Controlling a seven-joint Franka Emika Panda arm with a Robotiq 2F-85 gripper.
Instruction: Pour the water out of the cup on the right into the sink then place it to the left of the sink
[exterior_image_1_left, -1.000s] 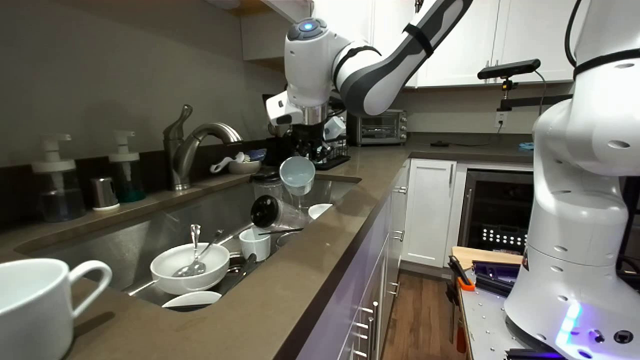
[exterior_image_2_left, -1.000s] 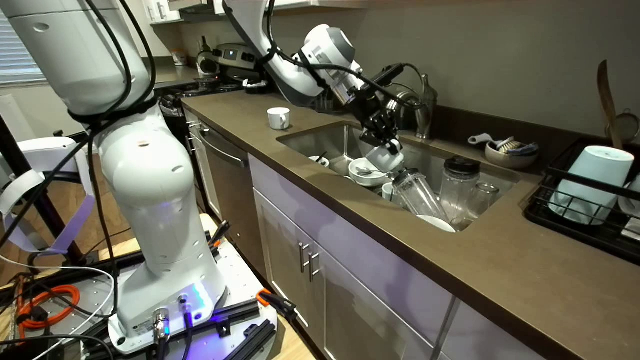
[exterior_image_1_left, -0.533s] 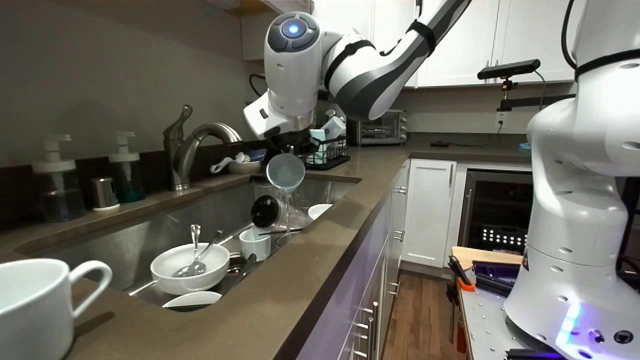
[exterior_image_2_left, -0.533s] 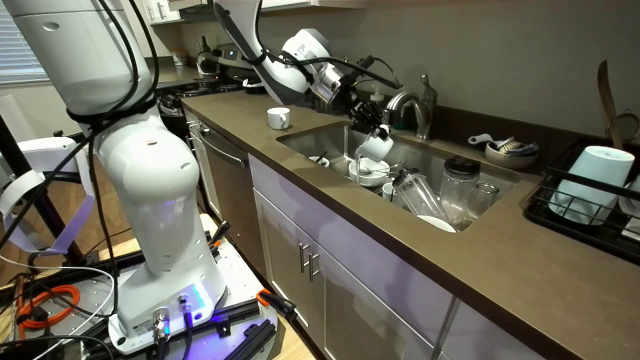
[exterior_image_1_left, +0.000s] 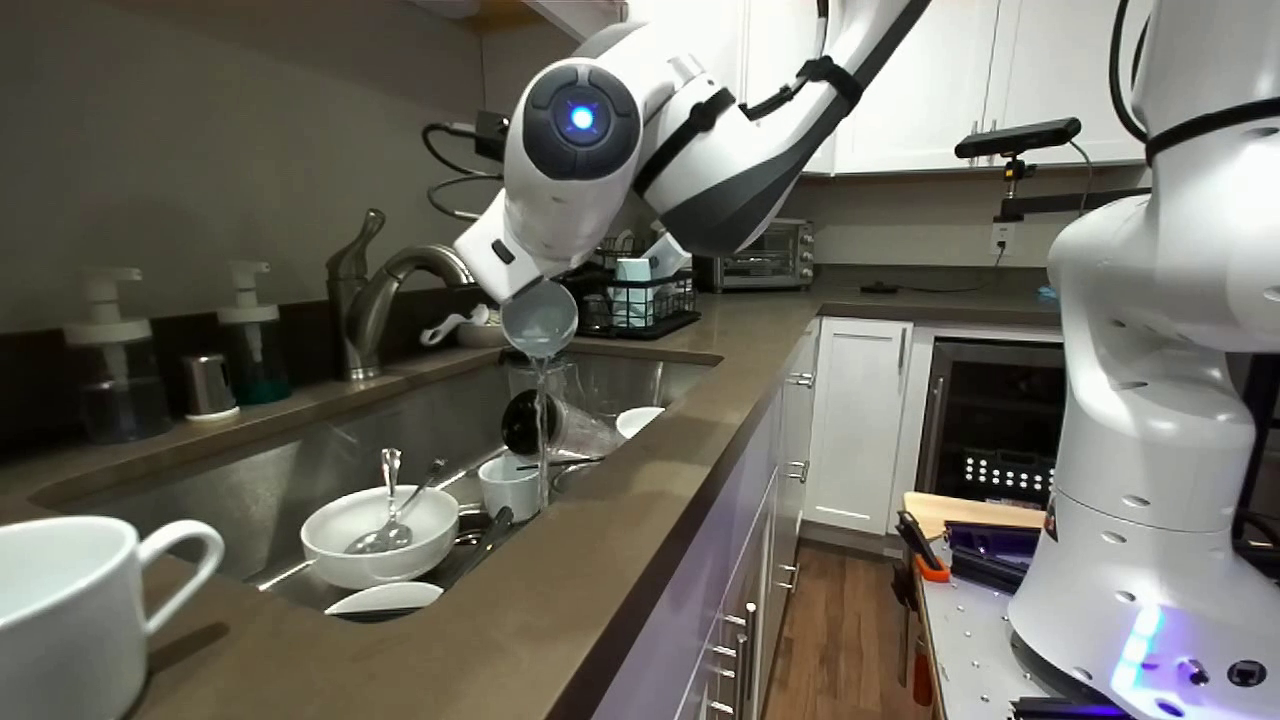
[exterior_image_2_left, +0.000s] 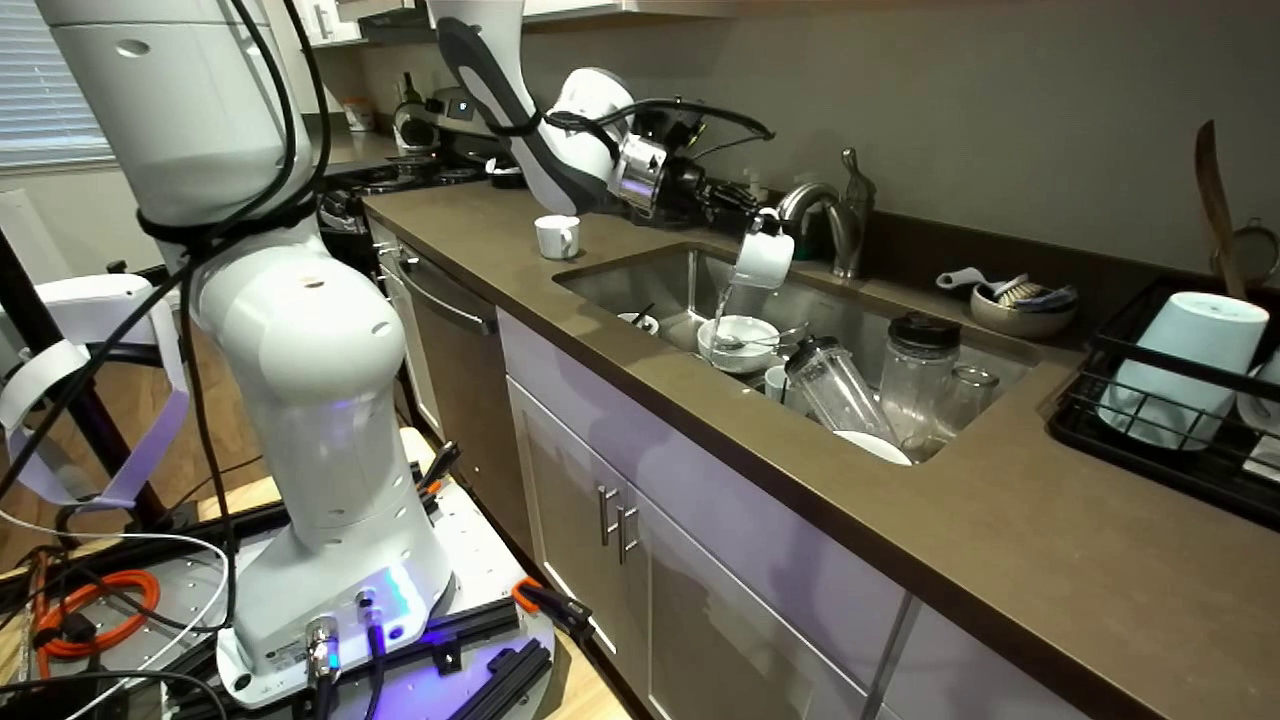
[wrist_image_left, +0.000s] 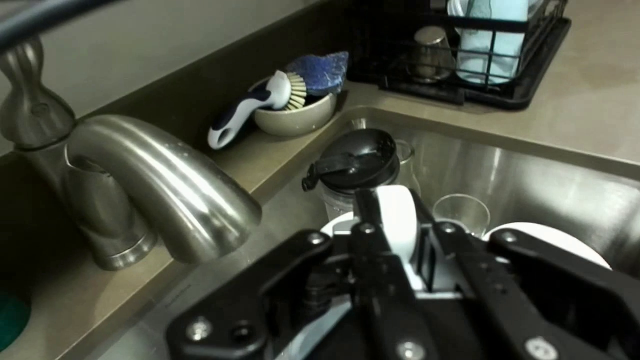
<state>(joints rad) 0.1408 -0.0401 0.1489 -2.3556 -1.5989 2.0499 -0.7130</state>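
Observation:
My gripper (exterior_image_2_left: 738, 198) is shut on the handle of the white cup (exterior_image_2_left: 765, 260) and holds it above the sink (exterior_image_2_left: 645, 285). The cup also shows in an exterior view (exterior_image_1_left: 540, 318), tipped with its mouth sideways and down. A stream of water (exterior_image_1_left: 542, 430) falls from its rim into the sink, among the dishes. In the wrist view the white handle (wrist_image_left: 398, 217) stands between the two black fingers; most of the cup body is hidden there. The faucet (wrist_image_left: 165, 185) is close beside the cup. In an exterior view the fingers are hidden behind the arm's wrist.
Another white mug (exterior_image_2_left: 557, 237) stands on the counter left of the sink. The sink holds a white bowl (exterior_image_1_left: 380, 540) with spoons, a small white cup (exterior_image_1_left: 510, 487), and lidded jars (exterior_image_2_left: 840, 390). Soap dispensers (exterior_image_1_left: 115, 360) and a dish rack (exterior_image_2_left: 1130, 400) stand on the counter.
The gripper has moved the cup towards the faucet and the sink's left part, and turned it further over. The water stream has become longer and fuller.

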